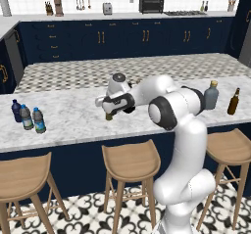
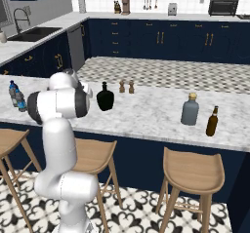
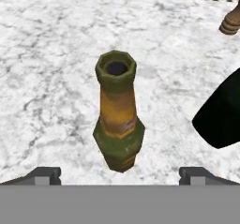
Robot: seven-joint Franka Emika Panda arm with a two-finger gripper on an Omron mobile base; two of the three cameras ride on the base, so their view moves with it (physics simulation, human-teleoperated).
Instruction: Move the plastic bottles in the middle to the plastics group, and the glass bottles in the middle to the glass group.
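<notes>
this is looking like a home kitchen. navy cabinets (image 1: 98, 37) with brass handles are running along the back wall under a white tiled splashback. a toaster oven (image 1: 151, 5), a toaster (image 1: 107, 8), a knife block (image 1: 48, 8) and a hob (image 1: 185, 12) are sitting on the far counter, and a sink (image 2: 34, 32) with a tap is showing at the left. wooden stools (image 1: 130, 160) are standing at a marble island (image 1: 68, 125) over patterned floor tiles (image 2: 132, 207).

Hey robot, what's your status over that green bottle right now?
Jaws open above the green bottle, not gripping. Bottle upright on the counter. Black bottle close beside it.
</notes>
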